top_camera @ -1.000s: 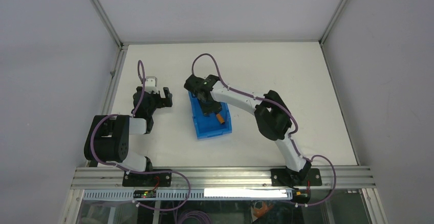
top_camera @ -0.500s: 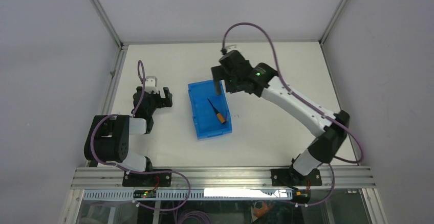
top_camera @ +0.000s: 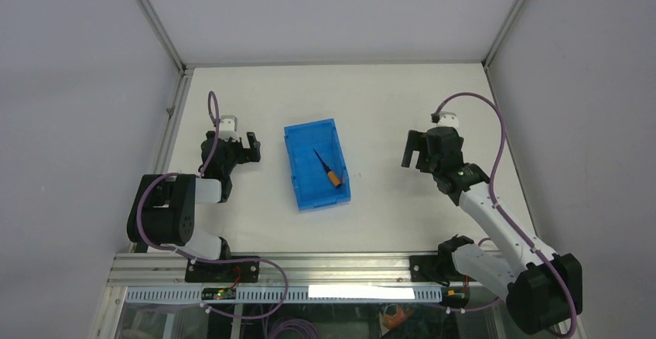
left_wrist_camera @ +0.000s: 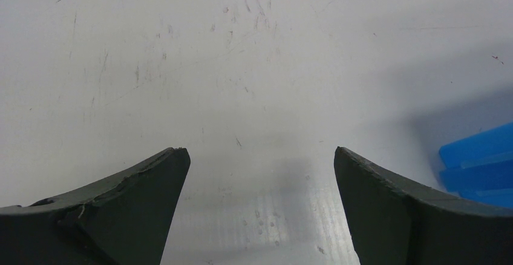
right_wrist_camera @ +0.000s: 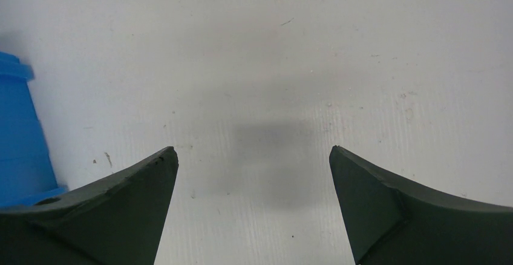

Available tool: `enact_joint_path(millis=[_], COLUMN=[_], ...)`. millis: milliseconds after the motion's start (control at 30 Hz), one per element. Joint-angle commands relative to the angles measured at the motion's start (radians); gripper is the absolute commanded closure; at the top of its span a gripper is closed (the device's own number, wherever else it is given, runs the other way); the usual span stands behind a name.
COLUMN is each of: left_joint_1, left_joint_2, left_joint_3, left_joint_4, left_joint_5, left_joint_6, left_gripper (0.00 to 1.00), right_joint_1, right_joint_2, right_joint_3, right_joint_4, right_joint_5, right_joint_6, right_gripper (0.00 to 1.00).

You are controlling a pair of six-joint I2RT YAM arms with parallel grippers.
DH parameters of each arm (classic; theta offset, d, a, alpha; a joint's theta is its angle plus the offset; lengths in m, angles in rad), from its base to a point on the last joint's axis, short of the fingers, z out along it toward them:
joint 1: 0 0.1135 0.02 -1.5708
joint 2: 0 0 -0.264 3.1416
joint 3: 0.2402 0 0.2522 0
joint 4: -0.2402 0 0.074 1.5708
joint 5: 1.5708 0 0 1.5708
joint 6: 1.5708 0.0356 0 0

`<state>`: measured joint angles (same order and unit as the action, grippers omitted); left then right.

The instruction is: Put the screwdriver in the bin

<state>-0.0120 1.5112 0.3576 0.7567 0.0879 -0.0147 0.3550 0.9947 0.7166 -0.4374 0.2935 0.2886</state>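
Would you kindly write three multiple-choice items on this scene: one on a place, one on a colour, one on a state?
1. The screwdriver lies: A inside the bin; B beside the bin; C under the bin.
2. Its handle is: A green; B orange; C white.
3. The right fingers are: A shut on the screwdriver; B shut on nothing; C open and empty.
Answers: A, it rests on the bin's floor; B, the handle shows orange; C, bare table shows between them.

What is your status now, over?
Left end effector open, empty. Right end effector open, empty. Screwdriver lying in bin. Nothing in the way.
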Motion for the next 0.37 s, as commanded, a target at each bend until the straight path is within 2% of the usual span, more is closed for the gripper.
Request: enact_joint_path(millis=[0, 333], left_joint_1=[0.001, 0.001], left_joint_2=[-0.005, -0.004], left_joint_3=[0.018, 0.018], left_joint_4=[0.063, 0.064], left_joint_5=[0.018, 0.018], left_joint_6=[-0.002, -0.002], left_gripper=[0.01, 0.01], right_joint_1=[-0.005, -0.005], right_joint_2=[-0.085, -0.069], right_joint_3=[-0.09, -0.137], right_joint_4=[0.18, 0.204], right_joint_5=[0.045, 0.061], right_joint_6=[0.023, 0.086], right_gripper=[0.01, 0.01])
